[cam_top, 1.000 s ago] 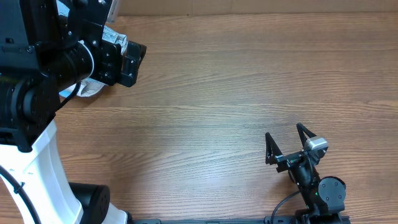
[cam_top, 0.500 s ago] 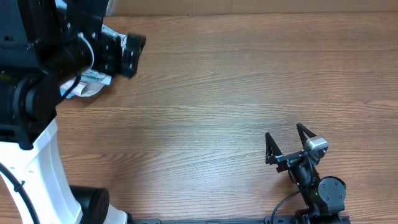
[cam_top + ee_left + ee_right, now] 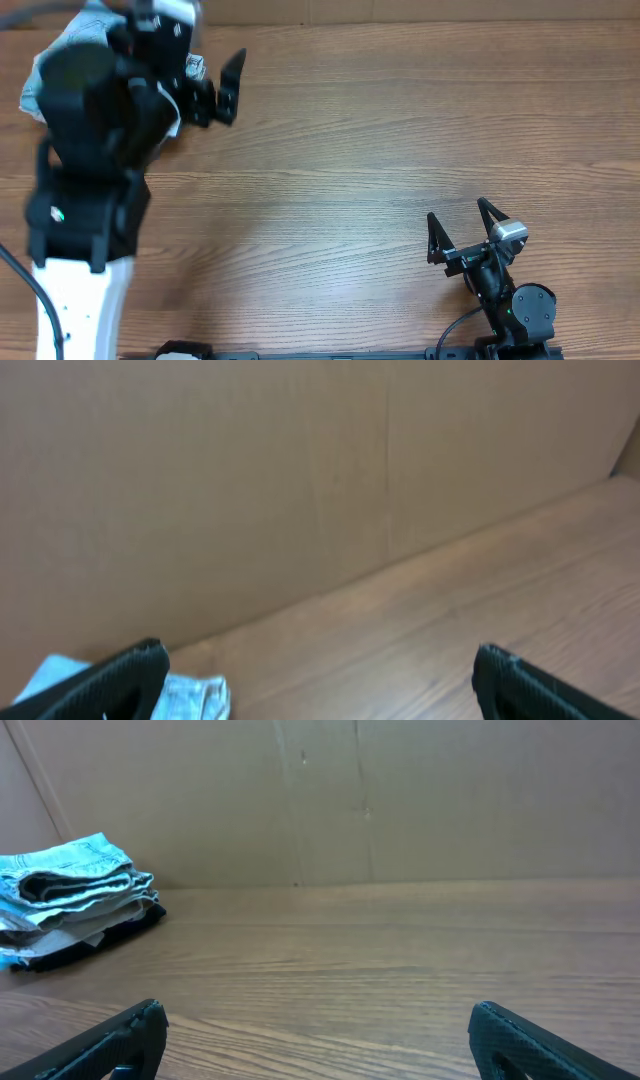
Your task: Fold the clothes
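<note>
The light blue jeans [image 3: 45,72] lie in a folded pile at the table's far left corner, mostly hidden under my left arm in the overhead view. The right wrist view shows the pile [image 3: 75,885] stacked on a dark layer. An edge of it [image 3: 190,695] shows low in the left wrist view. My left gripper [image 3: 228,88] is open and empty just right of the pile, its fingers [image 3: 320,665] spread wide over bare wood. My right gripper [image 3: 460,225] is open and empty near the front right, far from the jeans, its fingers [image 3: 320,1025] apart.
A brown cardboard wall [image 3: 400,800] runs along the table's far edge. The wooden table [image 3: 400,130] stretches between the two arms. The left arm's white link is raised at the front left.
My left arm has swung and dropped away from the camera, uncovering part of the jeans pile. Its gripper now sits to the right of the pile. The right arm has not moved.
</note>
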Motion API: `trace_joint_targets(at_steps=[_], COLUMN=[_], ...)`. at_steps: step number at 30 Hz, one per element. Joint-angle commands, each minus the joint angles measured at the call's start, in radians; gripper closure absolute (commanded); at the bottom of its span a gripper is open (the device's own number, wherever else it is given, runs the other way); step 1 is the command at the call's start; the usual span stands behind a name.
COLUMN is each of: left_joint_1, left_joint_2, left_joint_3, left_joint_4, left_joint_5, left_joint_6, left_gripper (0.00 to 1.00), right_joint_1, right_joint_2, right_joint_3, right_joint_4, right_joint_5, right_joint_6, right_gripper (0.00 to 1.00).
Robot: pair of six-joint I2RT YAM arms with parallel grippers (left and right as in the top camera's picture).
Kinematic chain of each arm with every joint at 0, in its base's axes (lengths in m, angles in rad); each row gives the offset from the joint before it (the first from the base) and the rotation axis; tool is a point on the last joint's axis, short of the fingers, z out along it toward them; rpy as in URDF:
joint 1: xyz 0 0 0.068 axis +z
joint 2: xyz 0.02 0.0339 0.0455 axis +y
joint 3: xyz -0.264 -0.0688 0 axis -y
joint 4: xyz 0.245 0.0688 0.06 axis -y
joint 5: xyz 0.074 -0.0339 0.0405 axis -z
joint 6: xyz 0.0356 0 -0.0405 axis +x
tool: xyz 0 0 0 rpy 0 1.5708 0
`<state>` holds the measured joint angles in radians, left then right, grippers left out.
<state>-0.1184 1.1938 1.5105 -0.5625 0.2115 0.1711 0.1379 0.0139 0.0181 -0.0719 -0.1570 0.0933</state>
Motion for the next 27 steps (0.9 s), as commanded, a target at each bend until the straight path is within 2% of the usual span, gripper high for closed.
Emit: trace_joint_targets(at_steps=[1,6,11,18,22,27], left_joint_1=[-0.005,-0.005,-0.006,-0.006,-0.005,0.010], left_joint_2=[-0.127,-0.312,-0.515,-0.812,-0.991,-1.138], left_joint_3=[-0.196,-0.479,-0.732,-1.080,-1.255,-1.376], left_joint_4=[0.099,0.261,0.375,0.534,0.596,0.597], left_joint_5=[-0.022,-0.108,-0.127,-0.164,-0.171,-0.171], left_joint_6=[0.061,0.080,0.076,-0.006,-0.029,-0.046], left_gripper=[0.00,0.00,0.00,0.00,0.00,0.00], right_joint_1=[-0.004,-0.004,-0.004,-0.004,-0.004,-0.004], right_joint_2=[-0.010,-0.010,-0.010,-0.010,-0.010,-0.010], right_joint_3=[-0.010,-0.010,-0.010,-0.010,-0.010,-0.010], right_joint_4=[0.003,0.003,0.003,0.004,0.003,0.003], right_joint_5=[0.007,0.007,0.007,0.007,0.007,0.007], right_joint_6=[0.005,0.005,0.005,0.005,0.005,0.005], right_gripper=[0.00,0.00,0.00,0.00,0.00,0.00])
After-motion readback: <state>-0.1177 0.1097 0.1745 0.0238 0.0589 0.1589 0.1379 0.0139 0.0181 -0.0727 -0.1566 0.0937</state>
